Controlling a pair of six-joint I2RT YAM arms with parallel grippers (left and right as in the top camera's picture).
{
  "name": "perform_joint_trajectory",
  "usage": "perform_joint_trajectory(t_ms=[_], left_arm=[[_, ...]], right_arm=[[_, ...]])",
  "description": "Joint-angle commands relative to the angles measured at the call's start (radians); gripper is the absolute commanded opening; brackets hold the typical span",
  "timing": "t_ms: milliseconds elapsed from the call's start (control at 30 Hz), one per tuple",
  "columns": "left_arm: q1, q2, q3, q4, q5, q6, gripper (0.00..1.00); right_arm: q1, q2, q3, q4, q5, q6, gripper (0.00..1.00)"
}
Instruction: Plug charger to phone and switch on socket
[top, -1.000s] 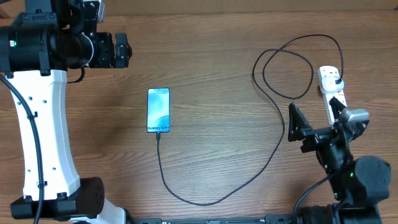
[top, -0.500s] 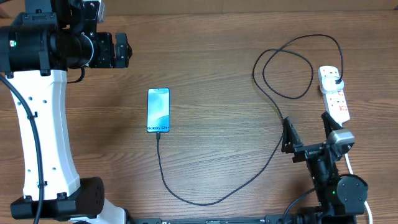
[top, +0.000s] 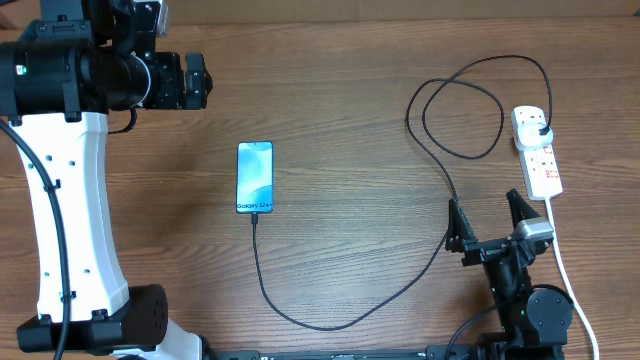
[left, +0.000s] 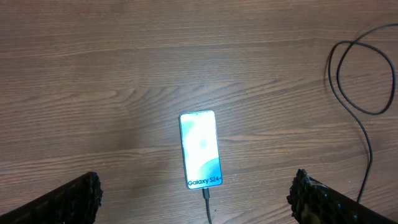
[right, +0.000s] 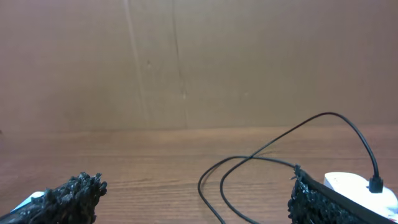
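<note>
The phone (top: 255, 177) lies flat mid-table with its lit screen up; it also shows in the left wrist view (left: 200, 149). The charger cable (top: 440, 255) is plugged into the phone's near end, curves right, loops, and its black plug sits in the white socket strip (top: 536, 152) at the right. The loop (right: 261, 165) and the strip (right: 360, 186) show in the right wrist view. My right gripper (top: 487, 224) is open and empty, well above the table near the front edge, just below the strip. My left gripper (left: 196, 199) is open and empty, high above the phone.
The strip's thick white cord (top: 565, 270) runs down the right side past my right arm. My left arm's white column (top: 60, 200) stands at the left edge. A brown wall (right: 199, 62) rises behind the table.
My right gripper has pulled back from the socket strip toward the front edge and dropped lower. The strip is now uncovered. The left arm, phone and cable have not moved.
</note>
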Motion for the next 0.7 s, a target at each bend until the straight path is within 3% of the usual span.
perform_joint_trajectory(t_ms=[0, 667], left_arm=[[0.004, -0.008, 0.011, 0.001, 0.005, -0.003, 1.0], [0.004, -0.008, 0.011, 0.001, 0.005, -0.003, 1.0]], right_arm=[[0.004, -0.013, -0.025, 0.006, 0.01, -0.001, 1.0], [0.004, -0.018, -0.063, -0.034, 0.0, 0.0, 1.0]])
